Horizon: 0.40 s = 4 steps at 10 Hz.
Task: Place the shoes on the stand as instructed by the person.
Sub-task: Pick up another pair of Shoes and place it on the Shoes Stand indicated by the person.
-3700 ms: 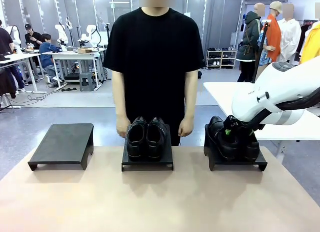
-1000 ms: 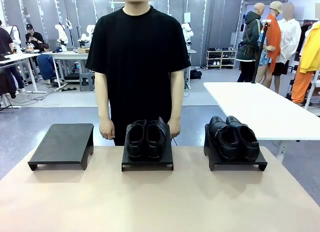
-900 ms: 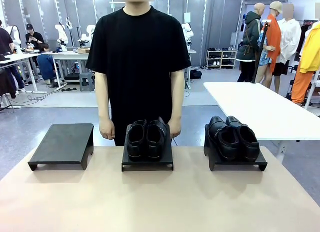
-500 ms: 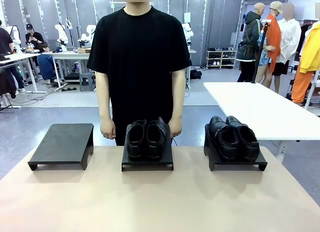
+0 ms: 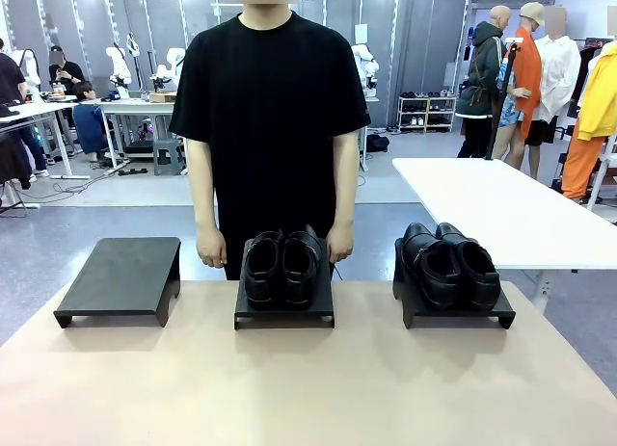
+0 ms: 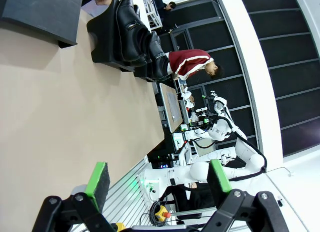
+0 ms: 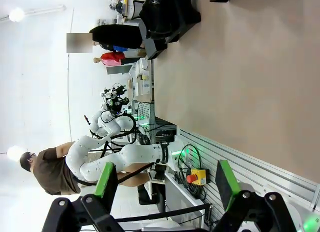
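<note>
Both pairs of shoes (image 5: 281, 265) (image 5: 450, 263) sat on stands; both pincers (image 6: 157, 179) (image 7: 165, 184) were wide, awaiting the person's (image 5: 270, 118) word.

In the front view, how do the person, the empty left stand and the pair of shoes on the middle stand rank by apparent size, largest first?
1. The person, by far the largest, though standing farther from the camera.
2. The empty left stand.
3. The pair of shoes on the middle stand.
</note>
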Tool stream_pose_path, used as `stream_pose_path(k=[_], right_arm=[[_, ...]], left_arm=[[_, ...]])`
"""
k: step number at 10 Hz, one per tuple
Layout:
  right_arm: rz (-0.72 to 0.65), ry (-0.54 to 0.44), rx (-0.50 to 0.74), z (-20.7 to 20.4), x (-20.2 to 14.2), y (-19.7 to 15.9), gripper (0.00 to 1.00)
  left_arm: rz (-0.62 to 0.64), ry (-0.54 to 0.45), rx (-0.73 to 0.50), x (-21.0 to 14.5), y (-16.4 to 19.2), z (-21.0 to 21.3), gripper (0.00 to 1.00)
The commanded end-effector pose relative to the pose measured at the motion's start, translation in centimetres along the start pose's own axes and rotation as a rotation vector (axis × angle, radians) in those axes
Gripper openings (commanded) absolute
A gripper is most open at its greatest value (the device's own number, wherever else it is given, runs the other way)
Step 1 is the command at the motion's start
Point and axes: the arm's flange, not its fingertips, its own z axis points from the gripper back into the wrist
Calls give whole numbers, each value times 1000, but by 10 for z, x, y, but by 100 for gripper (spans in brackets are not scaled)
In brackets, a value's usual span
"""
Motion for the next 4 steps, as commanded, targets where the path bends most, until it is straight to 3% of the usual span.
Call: stream_pose_path(k=[1,4], right_arm=[[24,10,4,1,-3,1,100],[24,10,4,1,-3,1,100]], left_arm=[[-14,11,-8,0,-2,3,100],[-14,11,-8,0,-2,3,100]])
